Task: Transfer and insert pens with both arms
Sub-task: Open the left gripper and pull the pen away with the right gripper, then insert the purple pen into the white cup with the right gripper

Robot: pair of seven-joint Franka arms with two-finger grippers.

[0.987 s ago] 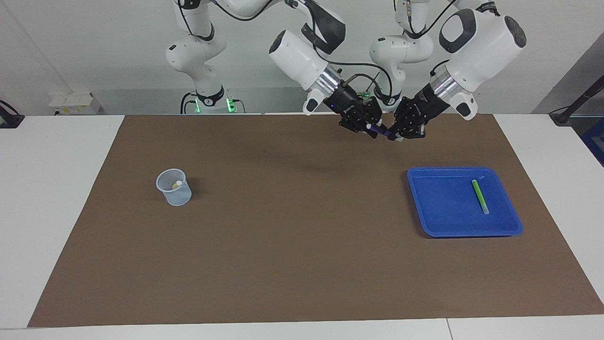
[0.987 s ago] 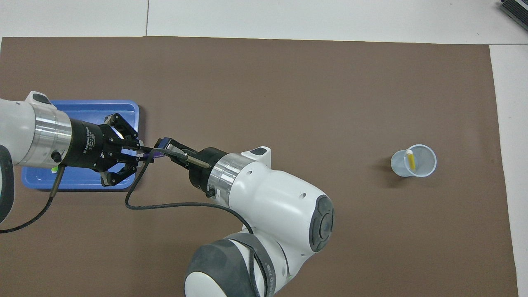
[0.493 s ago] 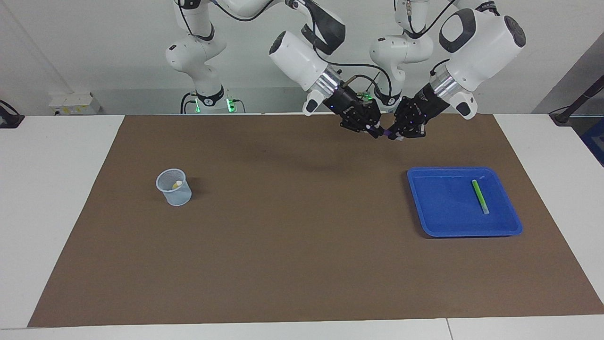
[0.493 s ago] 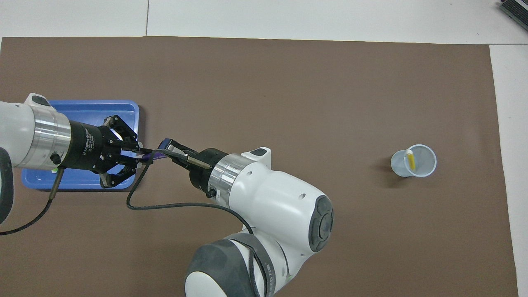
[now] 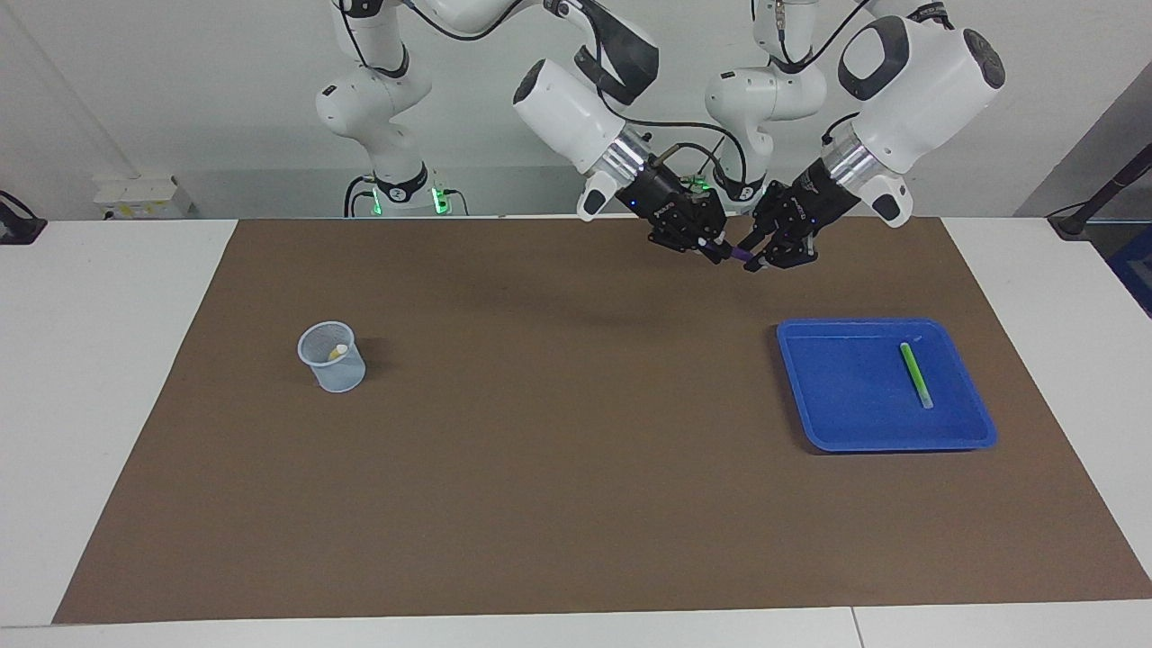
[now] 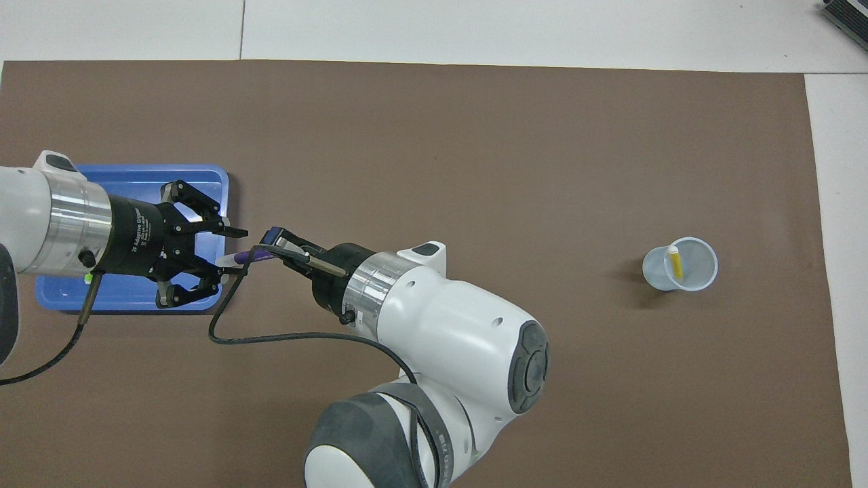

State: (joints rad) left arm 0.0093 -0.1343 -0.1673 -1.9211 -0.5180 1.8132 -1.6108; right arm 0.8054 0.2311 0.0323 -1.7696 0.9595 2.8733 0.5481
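Observation:
My right gripper [image 5: 715,247] [image 6: 271,238] is shut on one end of the purple pen [image 5: 736,255] [image 6: 237,257], held in the air above the brown mat [image 5: 576,450] beside the blue tray [image 5: 855,396] [image 6: 135,177]. The pen's pale cap end points into my left gripper [image 5: 762,259] [image 6: 232,252], which is open, its fingers apart on either side of that end. The green pen [image 5: 916,374] lies in the tray. The yellow pen [image 5: 337,352] [image 6: 675,262] stands in the pale plastic cup [image 5: 331,360] [image 6: 680,266].
The cup stands toward the right arm's end of the mat, the tray toward the left arm's end. White table [image 5: 117,360] borders the mat. In the overhead view my left arm covers much of the tray.
My left gripper has opened, letting go of the purple pen's cap end, and drawn back slightly. My right gripper closed on the pen and keeps hold of it.

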